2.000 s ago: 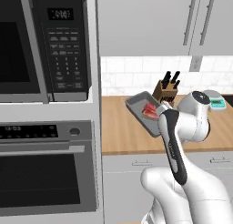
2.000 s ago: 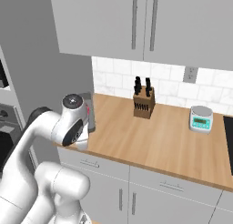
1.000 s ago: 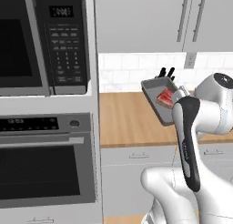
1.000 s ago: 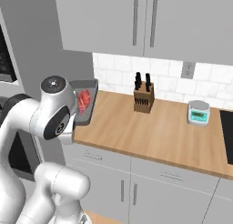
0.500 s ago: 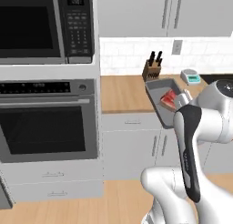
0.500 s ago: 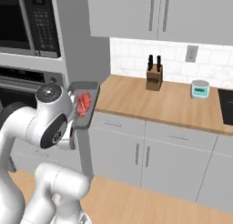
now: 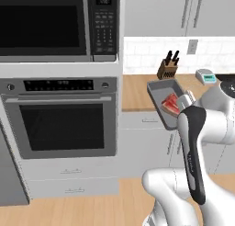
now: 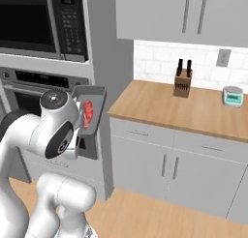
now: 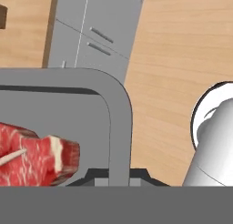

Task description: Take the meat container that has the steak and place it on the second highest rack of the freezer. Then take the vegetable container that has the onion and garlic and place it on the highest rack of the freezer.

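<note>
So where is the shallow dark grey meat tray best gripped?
By its raised rim, as the gripper does here: shut on the rim of the shallow dark grey meat tray at a short end, coming from outside. The thin upright lip suits narrow jaws, clear of the red steak.

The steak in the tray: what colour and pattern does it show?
The steak is red with pale pinkish-white marbling streaks, clearest in the hand view.
</note>
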